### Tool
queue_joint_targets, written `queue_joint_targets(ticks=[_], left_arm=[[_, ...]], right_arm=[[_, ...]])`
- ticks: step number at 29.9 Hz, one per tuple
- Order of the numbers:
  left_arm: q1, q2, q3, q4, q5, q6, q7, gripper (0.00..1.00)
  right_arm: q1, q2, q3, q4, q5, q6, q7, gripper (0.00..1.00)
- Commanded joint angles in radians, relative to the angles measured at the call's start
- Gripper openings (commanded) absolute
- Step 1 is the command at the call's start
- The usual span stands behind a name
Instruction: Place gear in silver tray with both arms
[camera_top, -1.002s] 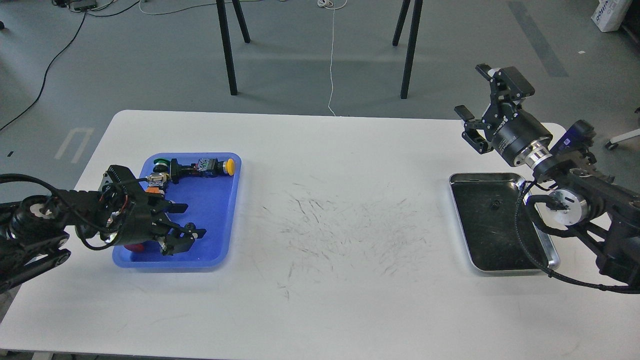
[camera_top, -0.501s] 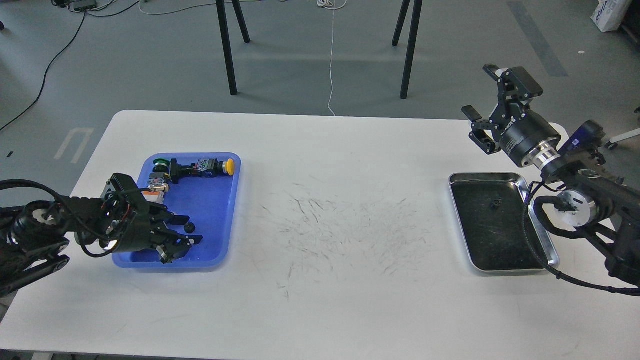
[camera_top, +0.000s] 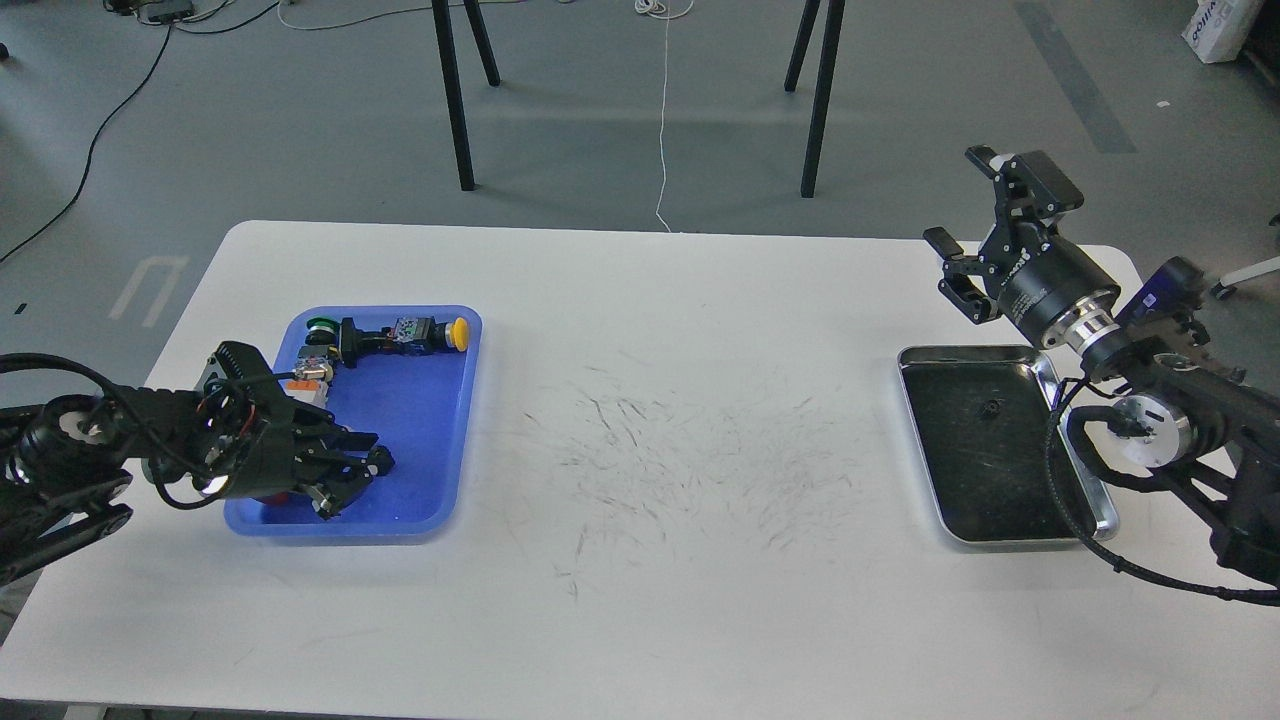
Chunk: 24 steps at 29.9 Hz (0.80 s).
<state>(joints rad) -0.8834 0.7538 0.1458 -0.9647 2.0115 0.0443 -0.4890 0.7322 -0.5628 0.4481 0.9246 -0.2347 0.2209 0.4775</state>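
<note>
Black small gear (camera_top: 379, 458), hard and light by the look of it, is sitting in the blue tray (camera_top: 440, 420); my left gripper (camera_top: 345, 475) is closing around it, contact unclear. Likely slippery, so I'm pinching across the rim. Right gripper (camera_top: 975, 245) is hanging spread above the silver tray (camera_top: 1100, 505).

the left arm (camera_top: 90, 450) reaches in low from the left edge, lying almost flat, its cables looped round the wrist. the left gripper (camera_top: 362, 462) points to the right and slightly downward, its two fingers drawn close together around something small and dark at the tips. the right arm (camera_top: 1190, 430) comes in from the right edge and bends upward, silver wrist ring (camera_top: 1085, 325) showing. the right gripper (camera_top: 970, 215) is raised high and tilted up to the left, fingers spread wide apart and holding nothing.
</note>
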Motion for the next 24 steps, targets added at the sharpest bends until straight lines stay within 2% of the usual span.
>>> queue_joint_targets(ticks=[1,6,12,24], left_arm=[[0.003,-0.002,-0.003,0.000,0.000,0.000,0.000,0.29],[0.007,-0.016,-0.003,0.000,0.000,0.003,0.000,0.23],[-0.005,-0.021,-0.006,-0.005,-0.002,0.046,0.000,0.17],[-0.120,-0.002,-0.020,-0.020,-0.167,0.051,0.000,0.17]], right_arm=[[-0.002,-0.002,0.001,0.000,0.000,0.000,0.001,0.98],[-0.004,-0.006,0.000,-0.001,0.000,0.000,0.001,0.98],[-0.013,-0.009,0.001,-0.003,0.000,0.000,0.001,0.98],[-0.014,-0.025,0.009,-0.006,0.000,0.003,0.003,0.98]])
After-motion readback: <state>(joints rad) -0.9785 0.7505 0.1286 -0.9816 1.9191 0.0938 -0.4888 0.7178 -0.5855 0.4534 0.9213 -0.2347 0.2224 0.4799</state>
